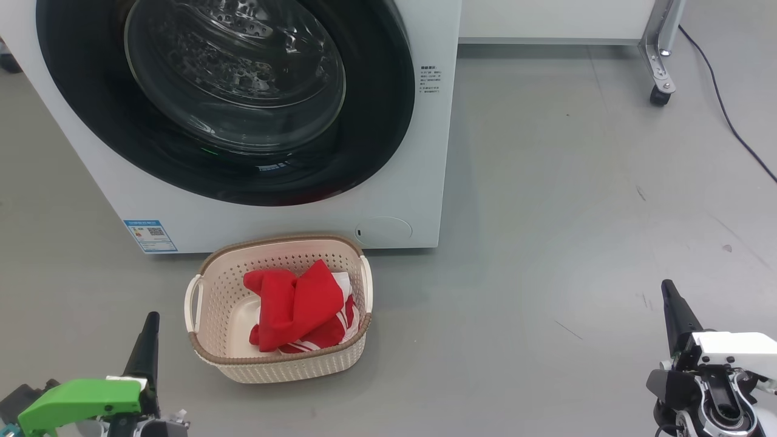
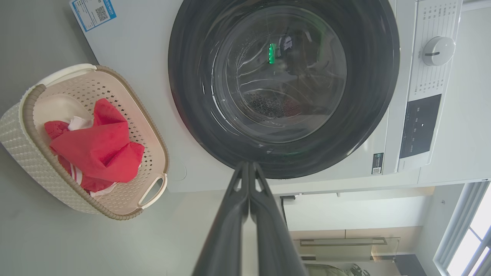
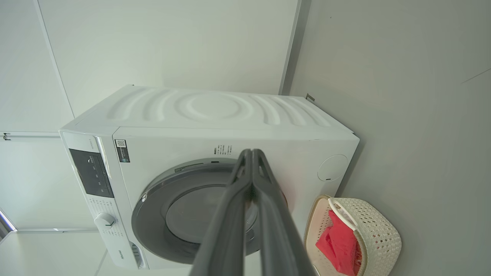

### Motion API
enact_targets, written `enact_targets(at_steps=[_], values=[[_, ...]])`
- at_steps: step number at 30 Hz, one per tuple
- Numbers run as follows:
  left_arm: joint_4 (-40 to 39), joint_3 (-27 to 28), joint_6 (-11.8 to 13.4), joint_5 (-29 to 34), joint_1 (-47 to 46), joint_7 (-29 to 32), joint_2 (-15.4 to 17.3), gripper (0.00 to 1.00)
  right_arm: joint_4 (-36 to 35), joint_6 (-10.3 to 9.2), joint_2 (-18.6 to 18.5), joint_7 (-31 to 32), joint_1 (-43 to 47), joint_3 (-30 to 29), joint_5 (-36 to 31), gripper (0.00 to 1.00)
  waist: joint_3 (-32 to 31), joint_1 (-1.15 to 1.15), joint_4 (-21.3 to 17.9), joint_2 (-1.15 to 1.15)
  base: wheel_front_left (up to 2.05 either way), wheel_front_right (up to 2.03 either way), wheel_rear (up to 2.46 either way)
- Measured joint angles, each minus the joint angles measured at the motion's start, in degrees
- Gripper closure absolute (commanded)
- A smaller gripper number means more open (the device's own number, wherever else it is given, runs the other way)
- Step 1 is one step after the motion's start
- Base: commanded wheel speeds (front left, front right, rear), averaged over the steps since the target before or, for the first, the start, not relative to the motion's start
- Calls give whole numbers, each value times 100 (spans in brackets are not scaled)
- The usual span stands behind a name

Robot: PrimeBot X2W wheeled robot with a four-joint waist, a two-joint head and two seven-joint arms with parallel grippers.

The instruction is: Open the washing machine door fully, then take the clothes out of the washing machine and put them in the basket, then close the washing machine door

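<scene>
1. At the foot of the washing machine point(image 1: 425, 152), on the grey floor point(image 1: 546, 243): finds the basket point(image 1: 273, 241) just beside the white front panel, perhaps touching it, directly under the door. Suits a short carry from drum to basket.
2. Holds the clothes point(image 1: 297, 303) inside that basket: a red bundle with white stripes, heaped toward its right half, no part draped over the rim.
3. Shows the washing machine door point(image 1: 237, 79) lying flat against the front, black ring and glass bowl facing out. Looks shut, with perforated steel behind the glass. Leaves a faint reddish tint low in the glass in the left wrist view unexplained, likely a reflection.
4. Places the left gripper point(image 1: 150, 321) low, just left of the basket and well apart from the door, jaws pressed together on nothing.
5. Places the right gripper point(image 1: 668, 288) far to the right over bare floor, jaws likewise together and empty.
6. Reads as all three steps done. Parks both arms clear, probably so as to foul neither door nor basket.
</scene>
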Motion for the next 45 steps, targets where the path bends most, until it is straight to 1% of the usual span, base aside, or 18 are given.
enact_targets(at_steps=[4, 45], values=[[5, 33, -1, -148, -2, 49, 2, 100, 22, 18, 23, 67, -21, -52, 180, 100, -2, 0, 3, 0, 0, 0, 0], [7, 57, -3, -148, -5, 51, 2, 100, 64, 27, 27, 68, -34, -69, 180, 100, -3, 0, 3, 0, 0, 0, 0]])
